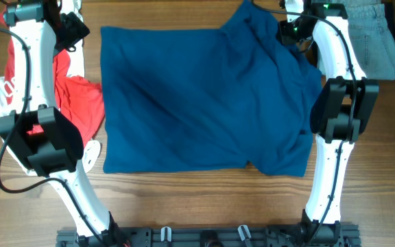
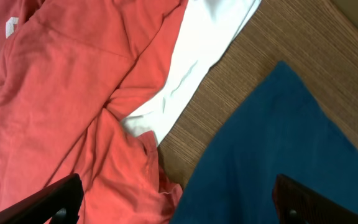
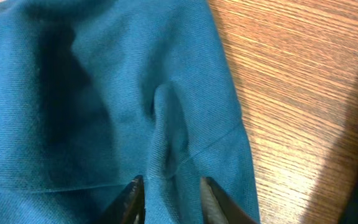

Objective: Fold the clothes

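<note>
Blue shirt (image 1: 197,103) spread out, folding hardly begun.
It lies nearly flat in the middle of the worktop (image 1: 184,206), with its far right corner bunched up. The right jaws sit at that corner, narrow, parted just above a ridge of the blue cloth. The left jaws are wide and hold nothing; they hang over the red clothes (image 1: 81,103) beside the shirt's far left corner. I see no neat fold in the shirt yet. The red clothes lie in a heap and the jeans (image 1: 369,41) wait at the far right, so most of the job looks left to do.
</note>
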